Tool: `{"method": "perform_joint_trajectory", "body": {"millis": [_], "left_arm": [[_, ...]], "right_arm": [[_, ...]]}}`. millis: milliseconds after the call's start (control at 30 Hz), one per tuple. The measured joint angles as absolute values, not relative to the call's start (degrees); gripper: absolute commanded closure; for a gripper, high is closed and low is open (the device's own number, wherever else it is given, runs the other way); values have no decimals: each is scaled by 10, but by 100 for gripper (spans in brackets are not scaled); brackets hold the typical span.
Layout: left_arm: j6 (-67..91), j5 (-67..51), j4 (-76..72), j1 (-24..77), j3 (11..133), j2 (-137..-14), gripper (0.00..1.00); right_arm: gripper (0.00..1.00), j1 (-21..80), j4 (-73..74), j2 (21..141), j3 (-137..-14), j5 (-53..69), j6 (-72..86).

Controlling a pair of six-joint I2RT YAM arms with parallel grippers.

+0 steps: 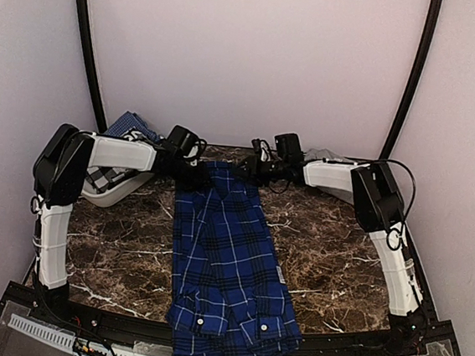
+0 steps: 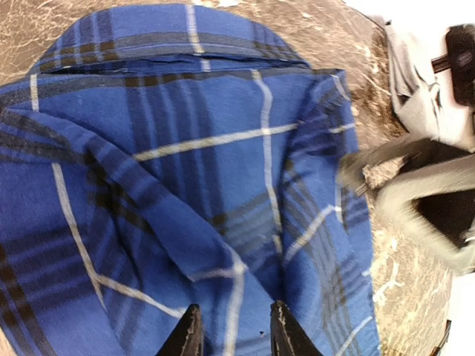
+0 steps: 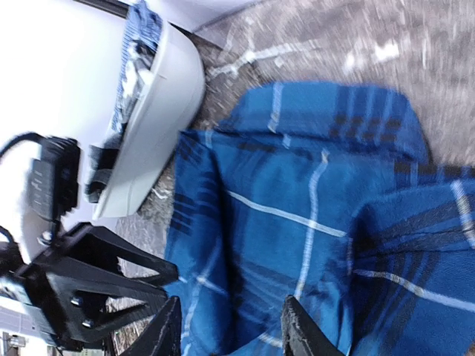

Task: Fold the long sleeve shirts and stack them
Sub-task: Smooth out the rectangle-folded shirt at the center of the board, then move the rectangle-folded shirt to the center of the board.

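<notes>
Presently we see the plaid shirt [image 1: 229, 261] lying on the marble table [image 1: 339, 263] as a long narrow strip, folded lengthwise. It runs from far centre to the near edge, where its cuffs w/ white buttons hang just past the rim. Collar end is far.

Both grippers sit at that far end: left gripper [image 2: 234, 337] at the far-left corner, right gripper [image 3: 234, 334] at the far-right corner. The two are near each other, approx. facing across the collar.

Left wrist view: fingers part-way spread, a raised ridge of blue cloth running between them; they seem to pinch it. Right wrist view: fingers part-way spread over the cloth (frame is blurred, so contact w/ fabric we cannot tell).

Grey shirt [image 2: 412, 89] is a crumpled heap at far right, behind the right arm, apart from the plaid one. White bin [image 1: 118, 190] stands far left, beside the left arm, w/ a blue-and-white checked cloth [image 1: 129, 124] in it.
</notes>
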State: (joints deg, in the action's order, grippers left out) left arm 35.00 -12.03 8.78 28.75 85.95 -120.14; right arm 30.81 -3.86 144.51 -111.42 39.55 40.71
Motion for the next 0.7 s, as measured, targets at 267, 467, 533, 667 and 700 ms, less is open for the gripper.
{"method": "perform_joint_trajectory", "body": {"millis": [267, 467, 533, 667, 700], "left_arm": [[385, -116, 81, 352, 787, -1126, 69], [412, -136, 63, 395, 742, -1122, 70], [420, -143, 57, 398, 737, -1125, 69], [432, -140, 54, 393, 745, -1148, 70], [437, -138, 57, 391, 753, -1160, 70]], "right_arm": [[58, 302, -35, 1272, -1003, 366, 358], [61, 313, -48, 1184, -866, 349, 346], [61, 320, -48, 1163, -818, 344, 345], [61, 337, -44, 1113, -723, 331, 345], [61, 342, -43, 1097, -700, 327, 344]]}}
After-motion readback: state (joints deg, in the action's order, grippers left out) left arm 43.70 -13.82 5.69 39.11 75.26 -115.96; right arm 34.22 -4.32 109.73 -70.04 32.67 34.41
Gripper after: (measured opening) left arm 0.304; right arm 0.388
